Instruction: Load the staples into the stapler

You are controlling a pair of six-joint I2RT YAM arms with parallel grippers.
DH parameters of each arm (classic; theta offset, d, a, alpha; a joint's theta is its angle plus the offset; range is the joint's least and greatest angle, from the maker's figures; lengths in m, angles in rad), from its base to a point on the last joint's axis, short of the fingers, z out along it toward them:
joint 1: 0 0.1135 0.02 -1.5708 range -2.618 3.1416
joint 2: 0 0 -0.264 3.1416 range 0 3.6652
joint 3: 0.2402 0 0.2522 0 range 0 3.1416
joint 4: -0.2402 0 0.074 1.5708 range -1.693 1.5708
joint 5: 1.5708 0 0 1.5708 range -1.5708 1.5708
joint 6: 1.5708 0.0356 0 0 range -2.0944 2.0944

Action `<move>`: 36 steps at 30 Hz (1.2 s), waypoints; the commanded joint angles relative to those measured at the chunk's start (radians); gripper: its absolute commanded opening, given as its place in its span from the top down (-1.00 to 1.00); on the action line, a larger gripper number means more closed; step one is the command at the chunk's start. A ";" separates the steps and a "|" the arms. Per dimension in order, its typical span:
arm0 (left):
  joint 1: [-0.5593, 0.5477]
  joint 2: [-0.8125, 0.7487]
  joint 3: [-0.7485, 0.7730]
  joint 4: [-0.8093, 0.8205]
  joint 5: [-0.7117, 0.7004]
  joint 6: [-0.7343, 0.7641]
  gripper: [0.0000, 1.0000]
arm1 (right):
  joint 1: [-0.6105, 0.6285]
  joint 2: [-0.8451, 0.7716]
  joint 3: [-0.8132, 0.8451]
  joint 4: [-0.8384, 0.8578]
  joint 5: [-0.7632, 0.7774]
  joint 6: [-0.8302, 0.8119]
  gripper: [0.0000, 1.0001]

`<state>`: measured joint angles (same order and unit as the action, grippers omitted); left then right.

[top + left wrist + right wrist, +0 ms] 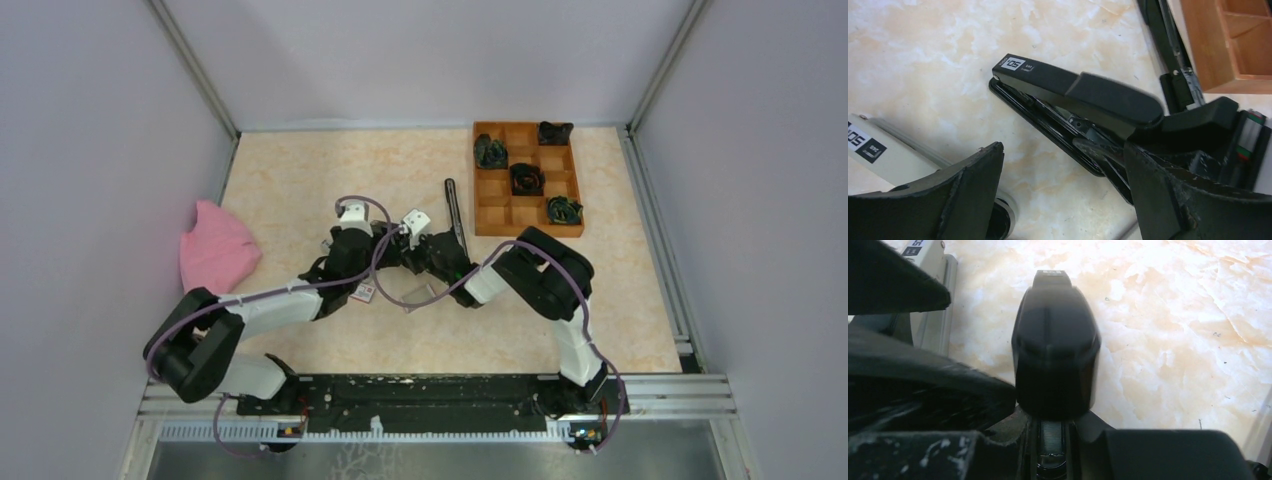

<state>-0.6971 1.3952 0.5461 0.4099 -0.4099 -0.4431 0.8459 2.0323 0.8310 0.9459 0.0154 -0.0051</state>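
The long black stapler [1083,95] lies on the pale, marble-look table [923,60]. The right end effector [1055,440] pinches its front end. The left end effector [1063,155] is spread wide above the stapler's middle. The tiny white-and-red staples box [365,292] sits on the table, just beside the left arm. A white stapler [883,150] lies near.

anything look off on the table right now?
Yes: besides the stapler in the right gripper, another black stapler lies splayed open flat beside the tray, rail exposed. A pink cloth is bunched at the table's left edge. Nothing looks spilled or broken.
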 commanded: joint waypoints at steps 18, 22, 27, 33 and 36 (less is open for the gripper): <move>0.202 -0.320 -0.045 -0.156 0.406 -0.246 -0.94 | -0.007 -0.221 -0.084 -0.172 -0.072 0.044 0.00; 0.224 -0.370 -0.019 -0.286 0.394 -0.230 -0.95 | -0.014 -0.275 -0.047 -0.305 -0.069 0.037 -0.03; 0.232 -0.431 0.013 -0.431 0.318 -0.220 -0.95 | -0.014 -0.282 0.037 -0.436 -0.057 0.022 -0.04; 0.234 -0.449 0.030 -0.498 0.283 -0.216 -0.95 | -0.015 -0.242 0.127 -0.521 -0.056 0.005 0.03; 0.235 -0.448 0.033 -0.506 0.283 -0.215 -0.95 | -0.014 -0.224 0.159 -0.550 -0.059 -0.002 0.13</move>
<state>-0.4686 0.9596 0.5461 -0.0463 -0.1040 -0.6716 0.8345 1.7905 0.9207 0.4389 -0.0364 0.0132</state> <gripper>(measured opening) 0.975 0.463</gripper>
